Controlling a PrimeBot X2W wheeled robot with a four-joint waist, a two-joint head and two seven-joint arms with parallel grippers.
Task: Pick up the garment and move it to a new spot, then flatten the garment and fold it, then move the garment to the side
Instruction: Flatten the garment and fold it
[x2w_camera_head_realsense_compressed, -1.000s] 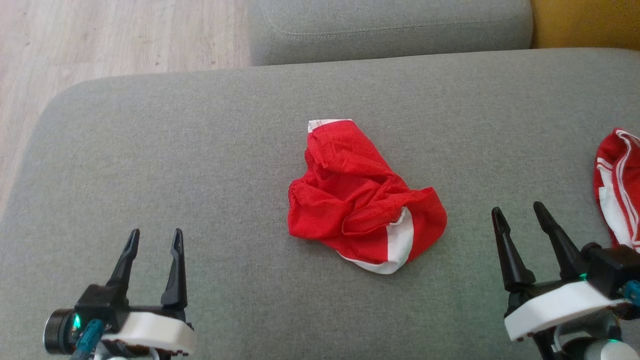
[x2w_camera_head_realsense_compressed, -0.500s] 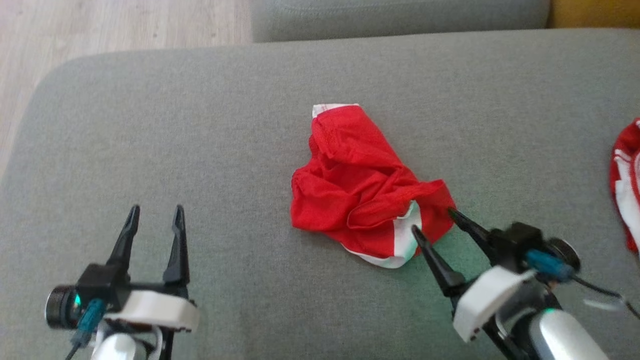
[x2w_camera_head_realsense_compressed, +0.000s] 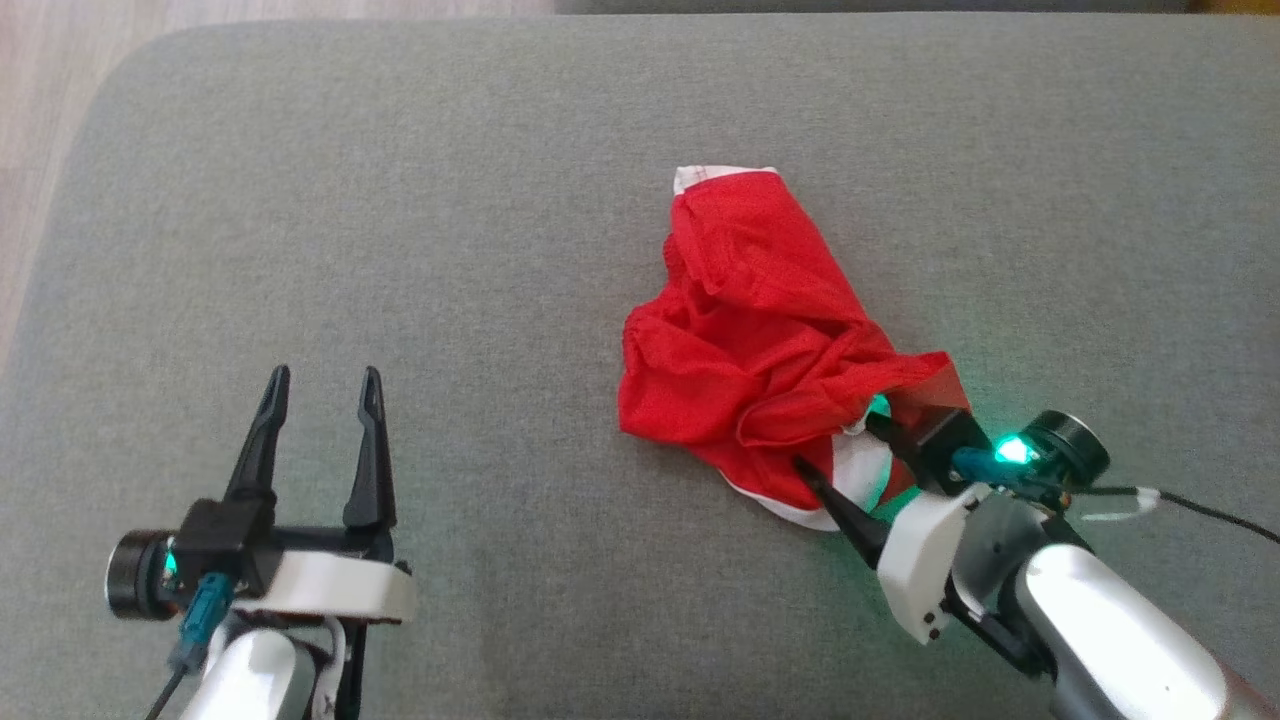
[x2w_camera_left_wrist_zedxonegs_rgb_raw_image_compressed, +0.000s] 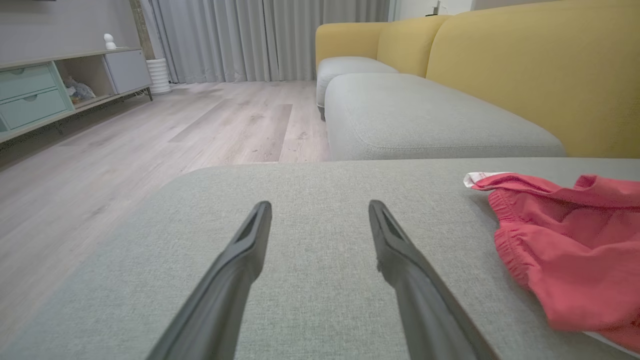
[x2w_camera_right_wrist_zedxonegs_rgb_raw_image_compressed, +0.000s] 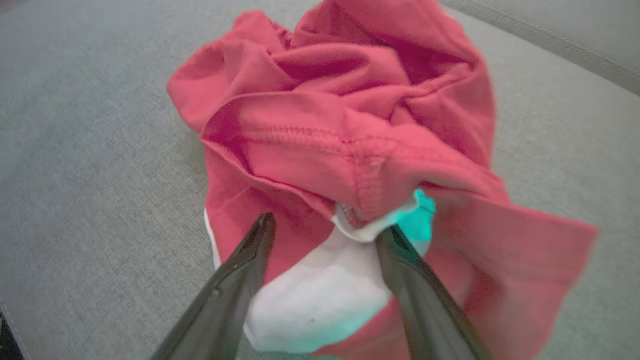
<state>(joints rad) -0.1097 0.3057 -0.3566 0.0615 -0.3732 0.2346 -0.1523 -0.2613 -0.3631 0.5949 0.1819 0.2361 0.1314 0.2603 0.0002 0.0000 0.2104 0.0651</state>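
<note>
Head view: the crumpled red garment (x2w_camera_head_realsense_compressed: 760, 340) is found on the grey cushion (x2w_camera_head_realsense_compressed: 400, 200). Its long axis runs from a white-edged far end to a white-striped near end. The right gripper (x2w_camera_head_realsense_compressed: 835, 443), fingers spread, is set at that near end. The left gripper (x2w_camera_head_realsense_compressed: 325, 375), likewise spread, is well apart to the left.

Left wrist view: the garment (x2w_camera_left_wrist_zedxonegs_rgb_raw_image_compressed: 565, 250) is noted right of the parted fingers.

Right wrist view: the white panel (x2w_camera_right_wrist_zedxonegs_rgb_raw_image_compressed: 310, 290) is seen between the parted fingers. Contact appears likely but is unconfirmed owing to blur.
</note>
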